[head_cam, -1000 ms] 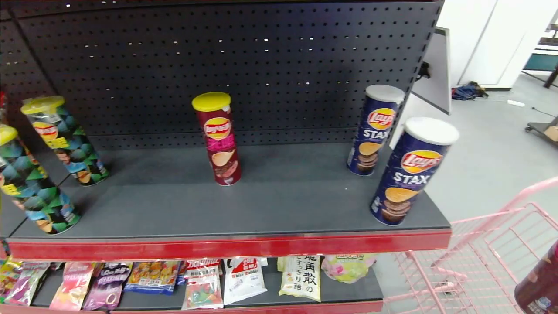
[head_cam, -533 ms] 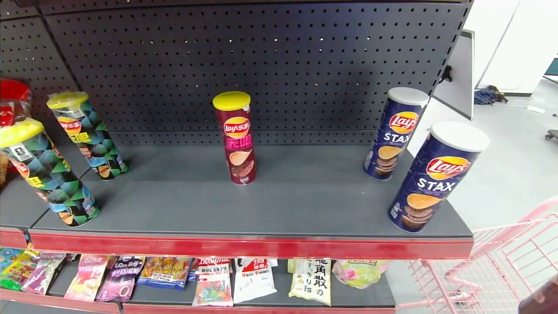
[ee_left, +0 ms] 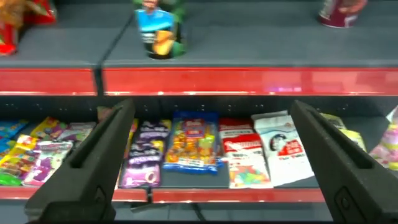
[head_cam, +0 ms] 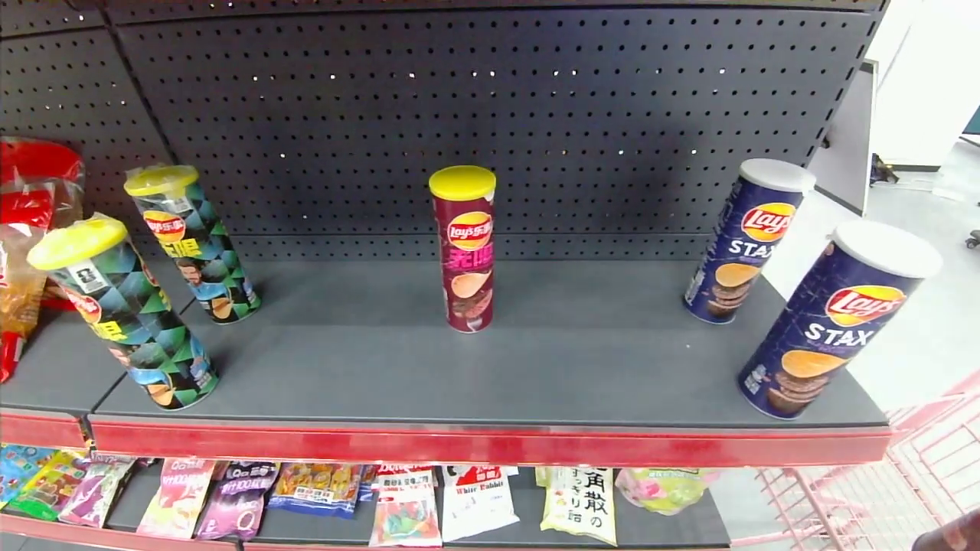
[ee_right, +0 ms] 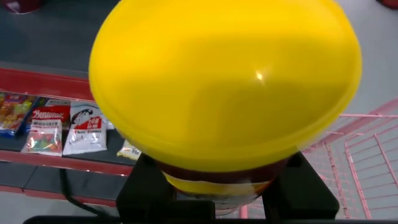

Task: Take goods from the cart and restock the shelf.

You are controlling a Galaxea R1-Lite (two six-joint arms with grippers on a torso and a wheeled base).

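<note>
My right gripper [ee_right: 217, 196] is shut on a maroon chip can with a yellow lid [ee_right: 224, 81], held upright; its dark side peeks in at the head view's bottom right corner [head_cam: 953, 536]. It hangs beside the pink cart [head_cam: 938, 467], below and right of the grey shelf [head_cam: 475, 375]. A matching maroon can [head_cam: 463, 249] stands mid-shelf. My left gripper [ee_left: 211, 180] is open and holds nothing. It faces the lower shelf's snack packets [ee_left: 193, 146], just under the red shelf edge [ee_left: 249, 81].
Two blue cans [head_cam: 746, 241] [head_cam: 838, 321] stand at the shelf's right end, and two teal patterned cans [head_cam: 191, 245] [head_cam: 122, 314] at the left. Red bags [head_cam: 31, 199] sit on the neighbouring shelf section. Free room lies either side of the middle can.
The head camera has swung left, so the whole shelf has slid right in the picture. The held can has slipped almost out at the bottom right corner. The shelf cans have not moved.
</note>
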